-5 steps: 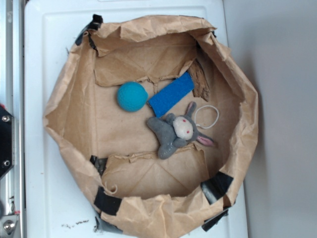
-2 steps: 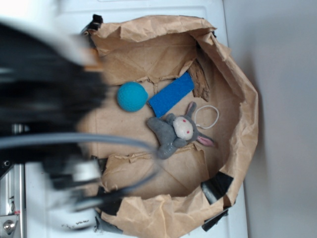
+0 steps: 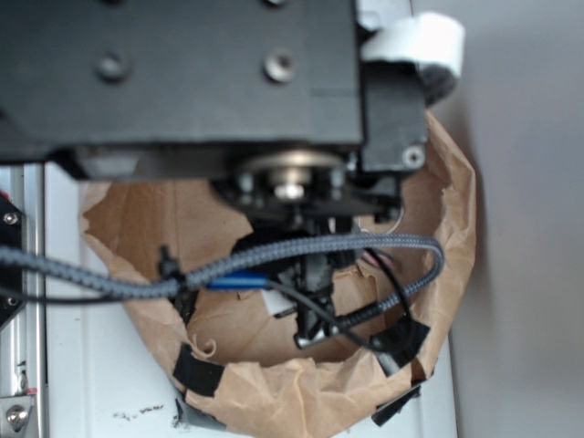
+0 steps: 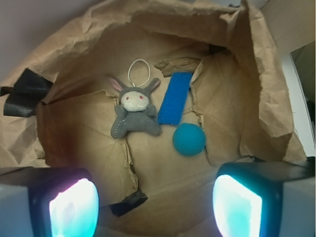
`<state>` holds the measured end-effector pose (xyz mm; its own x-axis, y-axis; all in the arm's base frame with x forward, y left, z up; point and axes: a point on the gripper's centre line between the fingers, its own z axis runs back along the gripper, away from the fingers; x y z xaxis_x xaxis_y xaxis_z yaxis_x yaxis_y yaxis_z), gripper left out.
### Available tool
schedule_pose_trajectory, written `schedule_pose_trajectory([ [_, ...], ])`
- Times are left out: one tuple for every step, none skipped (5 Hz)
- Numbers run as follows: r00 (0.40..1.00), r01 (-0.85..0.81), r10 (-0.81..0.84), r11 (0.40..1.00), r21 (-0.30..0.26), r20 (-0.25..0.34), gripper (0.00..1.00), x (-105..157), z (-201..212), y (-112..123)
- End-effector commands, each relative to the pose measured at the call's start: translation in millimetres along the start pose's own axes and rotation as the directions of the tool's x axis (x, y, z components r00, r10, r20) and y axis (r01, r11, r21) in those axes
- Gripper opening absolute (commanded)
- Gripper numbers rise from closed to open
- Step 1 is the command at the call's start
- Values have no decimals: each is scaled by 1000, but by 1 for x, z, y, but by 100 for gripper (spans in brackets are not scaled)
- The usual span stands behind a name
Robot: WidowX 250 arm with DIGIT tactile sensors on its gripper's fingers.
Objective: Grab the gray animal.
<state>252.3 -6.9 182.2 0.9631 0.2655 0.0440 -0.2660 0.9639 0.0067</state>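
Observation:
The gray animal (image 4: 134, 112), a small plush bunny with a cream face, red eyes and pink-lined ears, lies face up on the floor of a brown paper bag (image 4: 74, 128). In the wrist view my gripper (image 4: 155, 210) hangs open well above it, glowing pads (image 4: 74, 207) wide apart, nothing between them. The toy sits ahead of the jaws, left of centre. In the exterior view the arm (image 3: 182, 82) covers most of the toy.
A teal ball (image 4: 189, 139) and a blue flat block (image 4: 175, 98) lie just right of the toy. A white loop (image 4: 139, 69) sits behind its ears. Crumpled bag walls (image 4: 266, 74) rise all round, patched with black tape (image 4: 24, 91).
The arm has swung in from the left and now fills the exterior view over the bag, hiding most of the toy, and the ball and block. The objects themselves have not moved.

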Motion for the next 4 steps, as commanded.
schedule_pose_trajectory([
  [999,39,-40,997,71,18,100,-13,-19,4],
  [999,52,-49,981,188,-18,100,-17,-49,0],
  [998,61,-62,977,205,-1,100,-32,-75,-4],
  [999,32,-37,978,205,20,100,-18,-103,-12],
])
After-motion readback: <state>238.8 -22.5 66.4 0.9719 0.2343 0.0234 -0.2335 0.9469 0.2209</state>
